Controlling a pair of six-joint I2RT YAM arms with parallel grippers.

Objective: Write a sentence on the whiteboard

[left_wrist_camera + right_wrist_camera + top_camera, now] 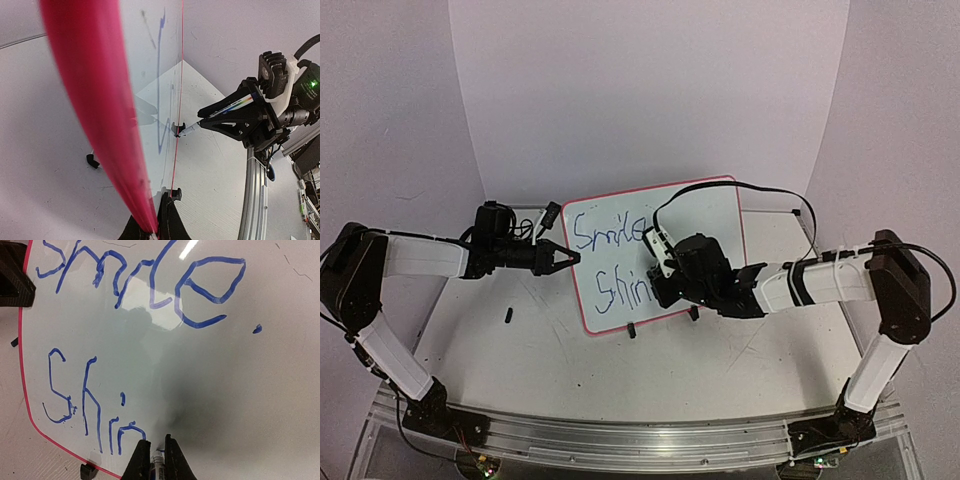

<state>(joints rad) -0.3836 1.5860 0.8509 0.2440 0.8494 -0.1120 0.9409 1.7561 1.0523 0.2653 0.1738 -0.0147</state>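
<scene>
White links (420,257), black joints (900,285), black left pincer (570,259), looping cable (770,190).

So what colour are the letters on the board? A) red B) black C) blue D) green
C: the words written on the whiteboard are in blue ink.

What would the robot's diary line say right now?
left fingers: shut on whiteboard red edge | right fingers: holding marker, tip by the last letter | written: "Smile", "Shin" | sentence: looks unfinished
</scene>
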